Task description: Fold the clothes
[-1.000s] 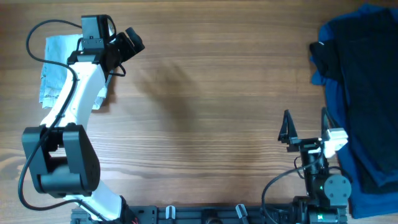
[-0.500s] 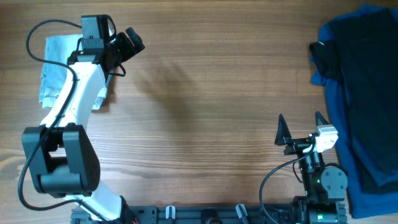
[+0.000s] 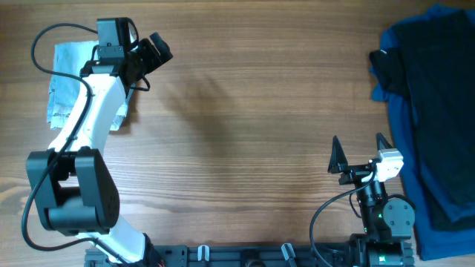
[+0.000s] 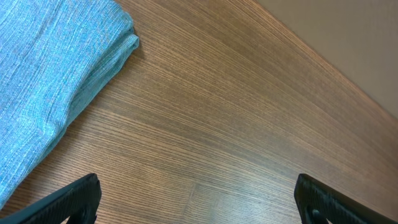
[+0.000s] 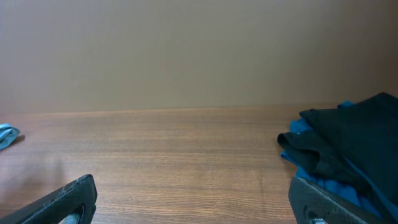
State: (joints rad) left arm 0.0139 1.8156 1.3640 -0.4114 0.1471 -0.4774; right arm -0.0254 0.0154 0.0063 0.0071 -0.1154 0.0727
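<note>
The clothes, light blue denim shorts [image 3: 65, 81], lie folded at the table's far left, partly under my left arm. In the left wrist view their folded edge [image 4: 43, 74] fills the upper left corner. My left gripper [image 3: 157, 49] hovers to the right of them, open, with only bare wood between its fingertips [image 4: 74, 198]. Near the front right my right gripper [image 3: 358, 150] stands open and empty, far from the shorts. In the right wrist view the shorts [image 5: 7, 135] show as a small sliver at the left edge.
A dark blue garment [image 3: 445, 37] with a black garment [image 3: 438, 119] on top lies piled along the right edge, close to my right gripper; the black garment [image 5: 348, 143] also shows in the right wrist view. Wooden tabletop [image 3: 245, 133] spans the middle.
My right gripper moved down a little, then stopped. The left arm and the shorts have not moved.
</note>
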